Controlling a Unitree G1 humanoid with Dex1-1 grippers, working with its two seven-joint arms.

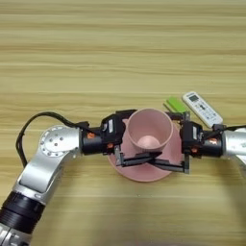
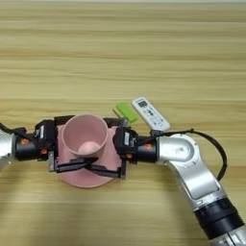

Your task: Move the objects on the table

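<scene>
A pale pink cup [image 1: 149, 129] is held upright in the air above a round pink plate [image 1: 144, 174] near the table's [image 1: 120, 48] front middle. My left gripper [image 1: 146, 135] reaches in from the left, open wide, with one finger behind the cup and one in front of it, well above the plate. From the right, my right gripper [image 1: 162, 138] straddles the same cup, also open; its near finger crosses under the left one. I cannot tell whether any right finger touches the cup. A green block [image 1: 174, 104] and a white remote [image 1: 202, 108] lie just behind the right gripper.
The left arm's black cable [image 1: 29, 127] loops over the table at the left. The right arm's elbow [image 2: 185, 151] and cable [image 2: 216, 149] take up the near right. Bare wood runs across the far half.
</scene>
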